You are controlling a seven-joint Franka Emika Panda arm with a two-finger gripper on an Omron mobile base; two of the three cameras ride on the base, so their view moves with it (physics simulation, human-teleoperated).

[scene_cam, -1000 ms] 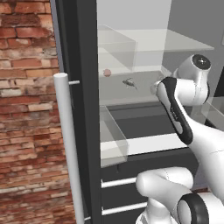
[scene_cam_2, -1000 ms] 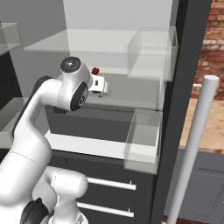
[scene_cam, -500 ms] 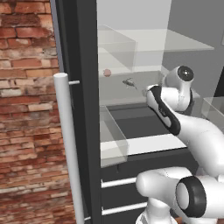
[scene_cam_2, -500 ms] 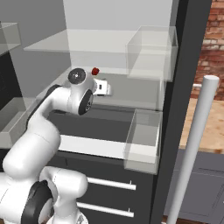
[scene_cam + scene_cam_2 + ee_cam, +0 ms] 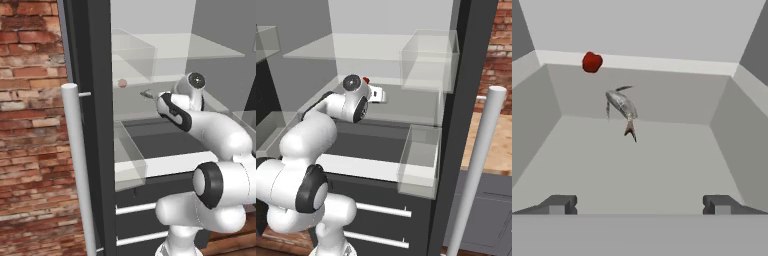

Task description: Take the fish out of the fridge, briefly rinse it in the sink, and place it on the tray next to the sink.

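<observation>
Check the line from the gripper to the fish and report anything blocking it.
Nothing visible blocks it. In the hand view the open gripper faces the fish across bare shelf floor. The small red ball lies beyond the fish and off to one side, near the back wall of the fridge, clear of the approach line.

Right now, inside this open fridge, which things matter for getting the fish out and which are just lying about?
For the job:
- the fish, lying on the glass shelf
- the fridge, door open
- the gripper, jaws open, short of the fish

Just lying about:
- small red ball behind the fish
- clear door bins
</observation>
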